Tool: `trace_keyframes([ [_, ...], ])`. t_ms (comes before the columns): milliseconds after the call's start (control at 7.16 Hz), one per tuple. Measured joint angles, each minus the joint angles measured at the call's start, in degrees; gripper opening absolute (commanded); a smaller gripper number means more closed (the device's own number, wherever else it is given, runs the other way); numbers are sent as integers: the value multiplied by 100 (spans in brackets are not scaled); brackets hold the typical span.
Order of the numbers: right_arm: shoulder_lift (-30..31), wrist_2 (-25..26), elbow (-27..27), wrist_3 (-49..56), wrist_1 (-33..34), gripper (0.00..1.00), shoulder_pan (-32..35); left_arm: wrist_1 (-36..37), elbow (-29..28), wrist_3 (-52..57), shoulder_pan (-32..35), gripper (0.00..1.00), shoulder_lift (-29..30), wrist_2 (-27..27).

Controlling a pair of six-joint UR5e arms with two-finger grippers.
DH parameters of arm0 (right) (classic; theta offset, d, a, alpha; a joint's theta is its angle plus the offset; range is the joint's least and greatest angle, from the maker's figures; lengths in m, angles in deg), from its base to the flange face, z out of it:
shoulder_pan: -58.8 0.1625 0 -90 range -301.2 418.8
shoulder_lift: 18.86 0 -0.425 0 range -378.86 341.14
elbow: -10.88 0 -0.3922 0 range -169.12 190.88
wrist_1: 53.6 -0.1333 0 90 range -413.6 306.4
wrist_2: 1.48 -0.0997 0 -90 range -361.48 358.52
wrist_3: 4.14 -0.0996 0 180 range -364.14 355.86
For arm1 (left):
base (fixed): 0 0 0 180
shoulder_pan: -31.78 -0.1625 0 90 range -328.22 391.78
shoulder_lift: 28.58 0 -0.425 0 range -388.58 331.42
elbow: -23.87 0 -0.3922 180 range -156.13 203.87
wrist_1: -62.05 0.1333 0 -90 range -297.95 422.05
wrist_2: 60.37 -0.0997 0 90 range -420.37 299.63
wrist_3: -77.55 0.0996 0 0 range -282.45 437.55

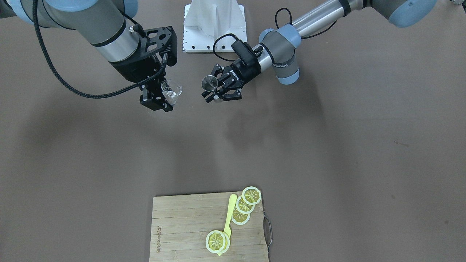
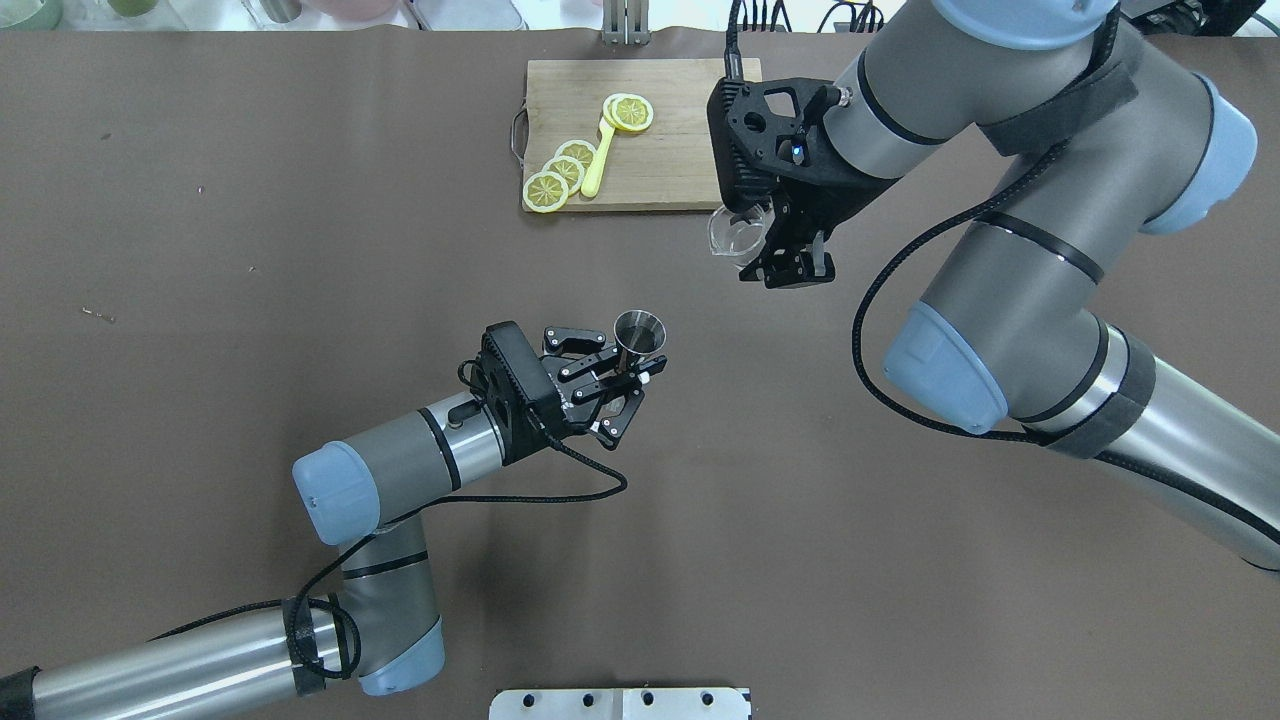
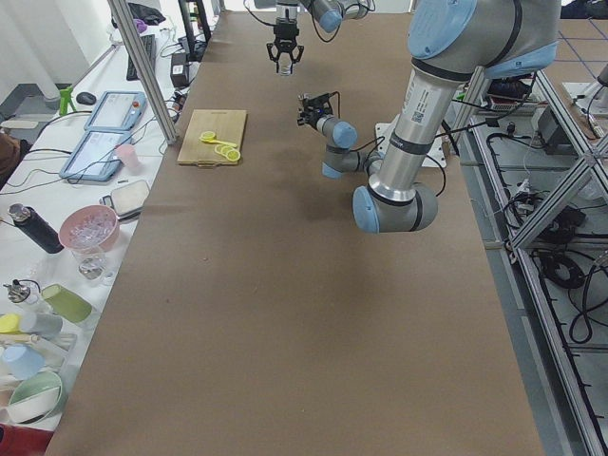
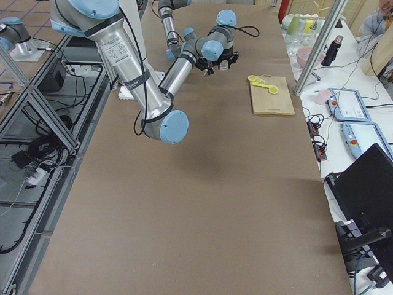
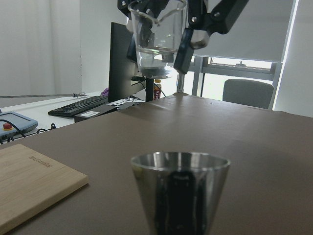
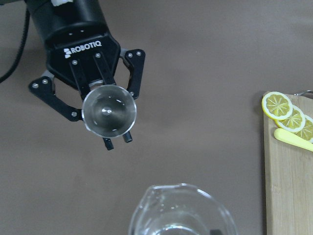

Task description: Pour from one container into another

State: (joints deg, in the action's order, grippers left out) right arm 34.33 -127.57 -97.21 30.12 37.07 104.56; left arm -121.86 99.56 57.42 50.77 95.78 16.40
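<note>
A brown surface [image 2: 200, 350] fills the scene, and the two arms reach over its middle. The bulky right arm [image 2: 1010, 300] comes in high and bends down toward the far side, while the slimmer left arm [image 2: 400, 460] lies low and points forward. At the far edge from the robot lies a wooden cutting board [image 2: 680, 160] with a wire handle at one end. The right gripper [image 2: 785, 268] points downward, its fingers clamped on the sides of a clear glass beaker [image 2: 735, 235], which it holds well above the surface, just in front of the board's near corner. From the left wrist the beaker stands roughly upright with a little clear liquid in its bottom. The left gripper [image 2: 635, 378] is clamped on the lower part of a small metal cup [image 2: 640, 335], which is held upright, mouth up, off the surface. The cup and the beaker are apart, with the beaker higher and farther from the robot. From the right wrist the cup's inside looks bare and shiny. On the board lie four lemon slices [image 2: 565, 170], three overlapping in a row and one alone at the bowl of a yellow spoon [image 2: 598, 160].
</note>
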Motion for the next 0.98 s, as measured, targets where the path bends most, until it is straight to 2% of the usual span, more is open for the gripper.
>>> trace_keyframes([
  [419, -38, 56, -453, 289, 829, 0, -88, 8, -1, 116, 0, 0, 22, -200],
  [978, -282, 468, -526, 203, 1542, 0, -285, 21, -18, 131, -1, 0, 51, -223],
])
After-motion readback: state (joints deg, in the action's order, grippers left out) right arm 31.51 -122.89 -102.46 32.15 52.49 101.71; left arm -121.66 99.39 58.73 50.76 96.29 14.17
